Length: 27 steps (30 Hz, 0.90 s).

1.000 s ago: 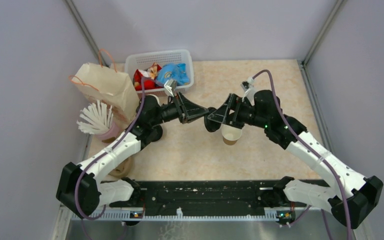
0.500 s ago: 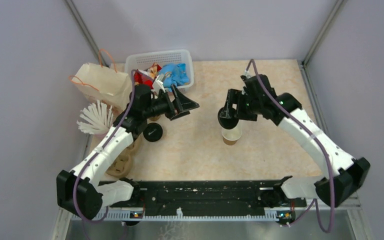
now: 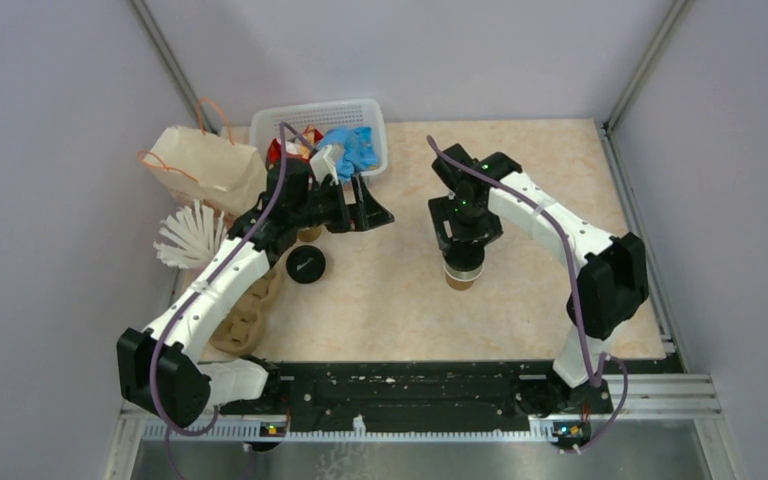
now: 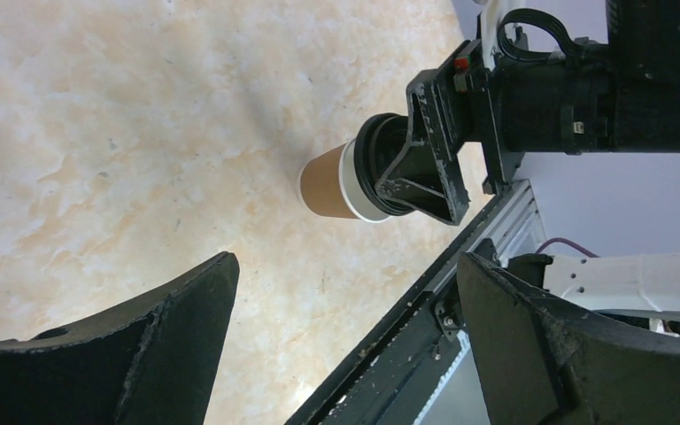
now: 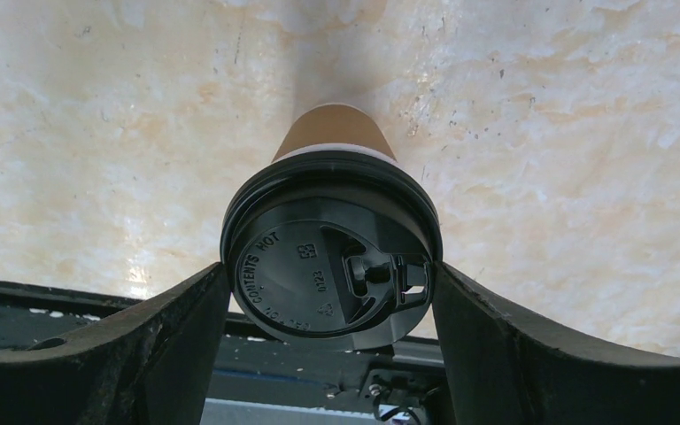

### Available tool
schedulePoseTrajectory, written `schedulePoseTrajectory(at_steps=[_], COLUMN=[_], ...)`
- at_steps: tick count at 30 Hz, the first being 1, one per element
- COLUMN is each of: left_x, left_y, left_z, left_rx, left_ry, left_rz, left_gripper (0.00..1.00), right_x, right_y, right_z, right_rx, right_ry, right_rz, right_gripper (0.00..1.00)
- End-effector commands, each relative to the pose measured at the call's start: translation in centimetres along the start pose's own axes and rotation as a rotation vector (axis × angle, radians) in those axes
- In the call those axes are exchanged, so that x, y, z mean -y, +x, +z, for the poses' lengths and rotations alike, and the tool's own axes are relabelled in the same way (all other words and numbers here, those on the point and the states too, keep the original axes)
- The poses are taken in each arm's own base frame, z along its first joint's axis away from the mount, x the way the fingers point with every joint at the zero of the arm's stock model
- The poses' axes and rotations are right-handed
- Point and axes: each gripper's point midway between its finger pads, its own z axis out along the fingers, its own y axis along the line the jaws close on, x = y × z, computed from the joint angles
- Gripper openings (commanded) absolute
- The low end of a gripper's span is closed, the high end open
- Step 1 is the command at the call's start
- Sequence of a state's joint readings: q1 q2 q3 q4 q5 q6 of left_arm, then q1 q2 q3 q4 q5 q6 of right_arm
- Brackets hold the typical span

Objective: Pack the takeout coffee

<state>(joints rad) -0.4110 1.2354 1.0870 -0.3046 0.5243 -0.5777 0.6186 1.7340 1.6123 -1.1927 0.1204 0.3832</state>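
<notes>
Bright, even overhead light (shadows soft)

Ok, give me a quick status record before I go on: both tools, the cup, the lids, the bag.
right tool: closed on the black lid, directly above the cup
black lid: level at the cup's rim; whether it is snapped on, cannot tell
cup: upright on the table
left tool: open, empty, raised in front of the white basket
spare lid: flat on the table, left of centre
paper bag: standing far left; coffee not in it
</notes>
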Motion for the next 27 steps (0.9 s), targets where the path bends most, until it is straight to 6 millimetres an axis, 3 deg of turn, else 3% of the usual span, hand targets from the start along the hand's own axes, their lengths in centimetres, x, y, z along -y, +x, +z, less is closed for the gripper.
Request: schedulePoseTrajectory(at_steps=[1,14,27], left_x=[-0.5,0.1,0.3], left_y=[-0.4,-0.3,-0.4], left_z=[-0.2,-0.2,0.0], left_rx=[0.022,0.006,0.001], left_ry=[-0.018,0.010,0.023], left_rz=[0.071,0.071,0.067], left_gripper=[0.99,0.99,0.99], right_x=[-0.3,-0.6,-0.4], right_y=[-0.2,1.2,1.4], right_z=[-1.0,1.0,1.7], right_rx=[0.020,-0.004,0.014], right_ry=[0.018,0.017,0.021], right_rz=[-0.045,-0.035,-0.024], right_gripper=[0.80,0.82,0.84])
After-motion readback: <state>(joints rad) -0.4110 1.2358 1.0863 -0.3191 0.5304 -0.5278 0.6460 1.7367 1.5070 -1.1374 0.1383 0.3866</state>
